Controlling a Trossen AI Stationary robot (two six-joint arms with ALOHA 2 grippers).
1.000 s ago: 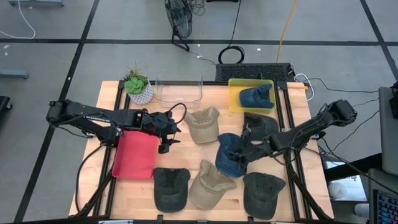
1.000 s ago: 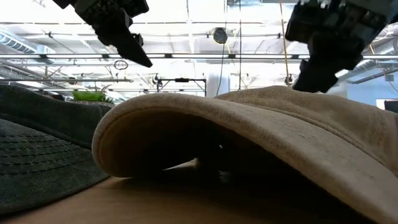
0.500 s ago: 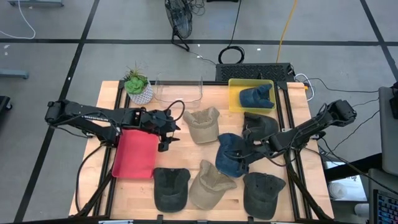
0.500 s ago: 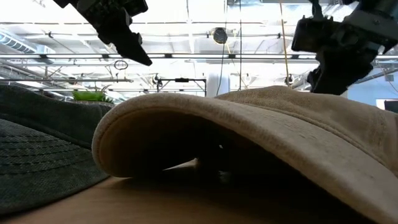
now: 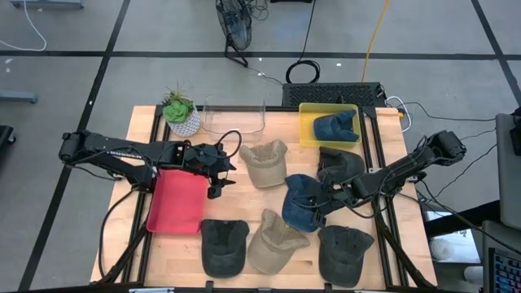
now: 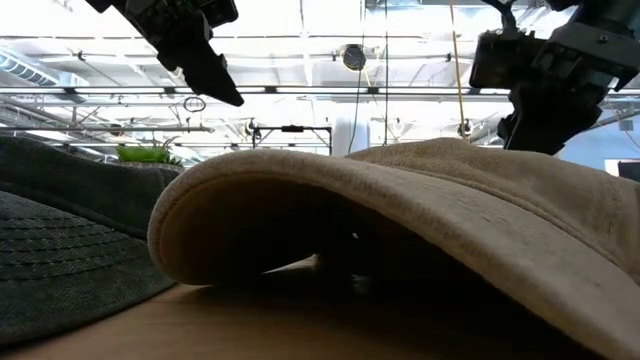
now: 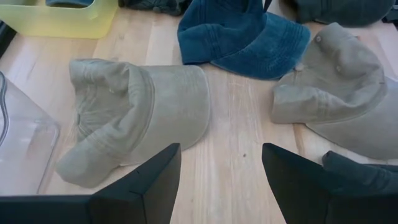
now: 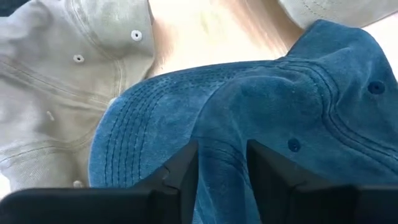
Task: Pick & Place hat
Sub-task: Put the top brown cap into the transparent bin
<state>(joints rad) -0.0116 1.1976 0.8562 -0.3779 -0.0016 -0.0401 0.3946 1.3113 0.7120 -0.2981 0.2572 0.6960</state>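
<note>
While the table (image 5: 383, 130) is crowding with caps, the right gripper (image 5: 319, 198) is straddling the blue hat (image 5: 299, 202) at centre frame, jaws part-open on a fold; a shallow pinch risks slipping. The left gripper (image 5: 218, 181) is waiting part-open, empty.

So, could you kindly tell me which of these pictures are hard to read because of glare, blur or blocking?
Low view: the tan cap fills the frame, blurred from closeness, while bright ceiling lights turn both arms into silhouettes. Right wrist view: the blue cap sits soft and very close. Left wrist view: sharp and evenly lit. High view: even, with soft shadows.
</note>
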